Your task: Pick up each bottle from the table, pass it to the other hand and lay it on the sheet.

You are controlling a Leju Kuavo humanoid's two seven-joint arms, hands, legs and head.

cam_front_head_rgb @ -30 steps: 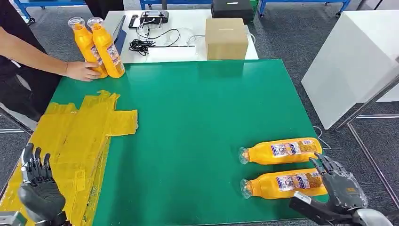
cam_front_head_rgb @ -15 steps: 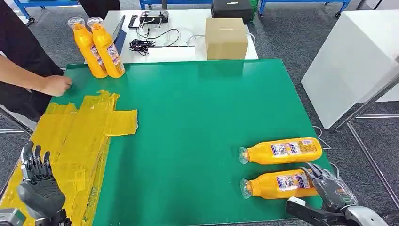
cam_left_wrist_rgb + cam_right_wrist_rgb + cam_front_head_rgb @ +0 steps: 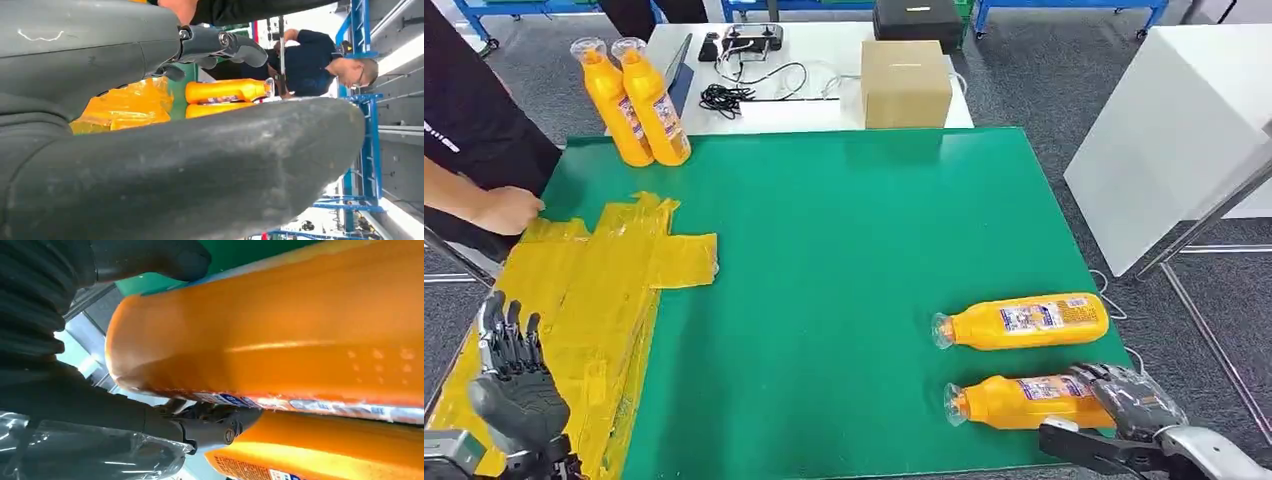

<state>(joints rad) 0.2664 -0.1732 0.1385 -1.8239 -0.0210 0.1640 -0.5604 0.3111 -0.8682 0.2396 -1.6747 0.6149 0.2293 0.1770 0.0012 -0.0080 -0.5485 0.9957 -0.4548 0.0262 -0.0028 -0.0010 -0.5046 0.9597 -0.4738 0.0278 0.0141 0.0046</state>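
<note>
Two orange bottles lie on their sides at the front right of the green table (image 3: 844, 250). My right hand (image 3: 1129, 405) wraps the base of the near bottle (image 3: 1014, 402), fingers over its top, thumb along the near side. In the right wrist view that bottle (image 3: 280, 340) sits between thumb and fingers (image 3: 210, 427). The far bottle (image 3: 1022, 321) lies free just behind it. My left hand (image 3: 512, 375) is open, fingers upright and apart, over the crinkled yellow sheet (image 3: 594, 280) at the front left.
Two more orange bottles (image 3: 612, 100) (image 3: 656, 100) stand upright at the table's back left corner. A person's hand (image 3: 504, 210) hovers at the sheet's left edge. A cardboard box (image 3: 905, 80) and cables sit on the white table behind.
My right hand has come down and closed around the near bottle's base, nudging it slightly. The person's hand left the upright bottles and pulled back toward the sheet's edge.
</note>
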